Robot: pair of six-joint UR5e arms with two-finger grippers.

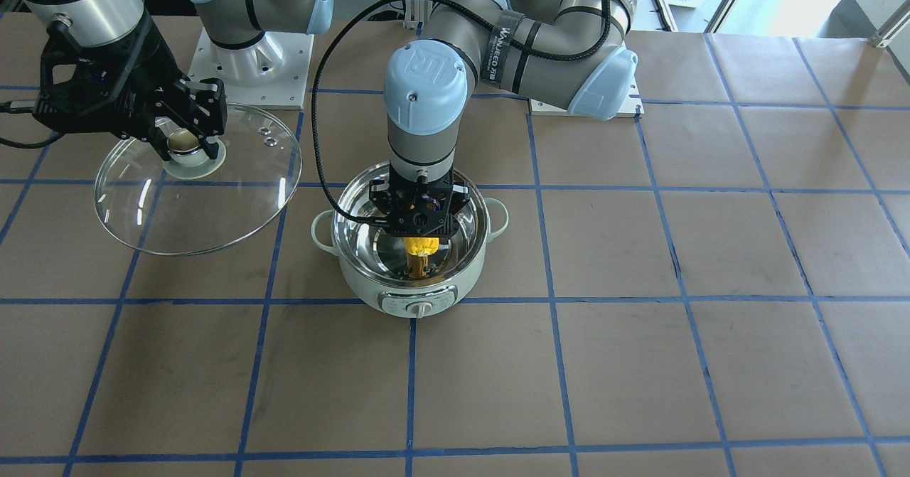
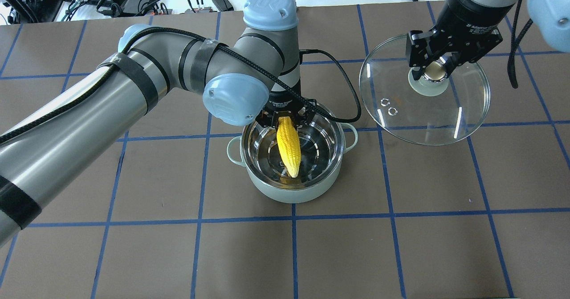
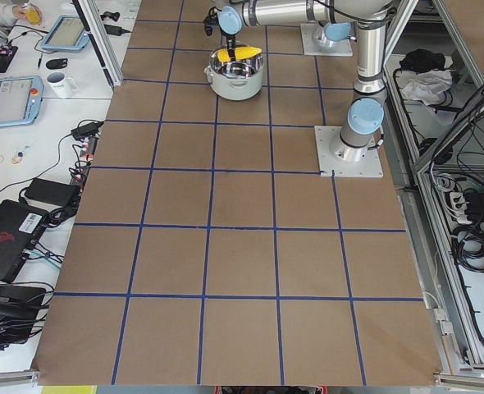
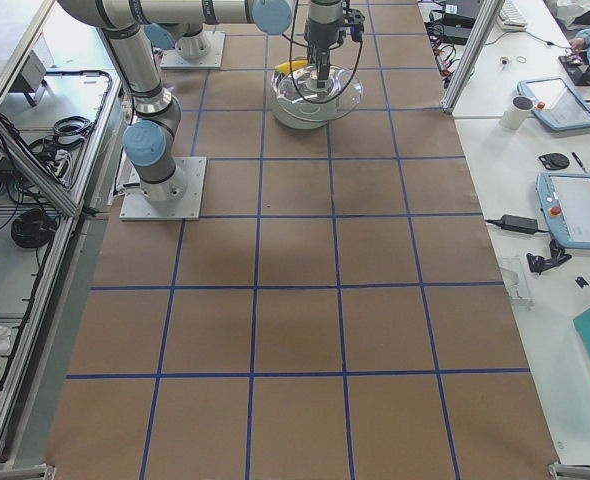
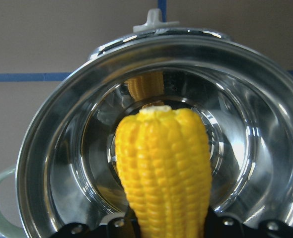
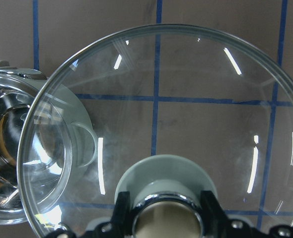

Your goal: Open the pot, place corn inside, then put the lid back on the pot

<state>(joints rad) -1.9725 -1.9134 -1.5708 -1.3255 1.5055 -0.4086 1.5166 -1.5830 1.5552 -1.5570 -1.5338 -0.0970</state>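
Pot (image 2: 285, 194) sits near the middle of the surface (image 2: 401, 245), its opening uncovered. Above it, the left tool (image 2: 285, 120) is closed on one end of the corn (image 2: 288, 145). The corn is held roughly level, just above the rim. It doesn't touch the floor of the pot. Over on the robot's right, beside the pot and apart from it, is the lid (image 2: 445, 116). It is tilted over the surface, with the right tool (image 2: 434, 67) clamped on the knob (image 2: 436, 72) at its centre.

Bright, sharp views; glare streaks the lid (image 2: 423, 109)
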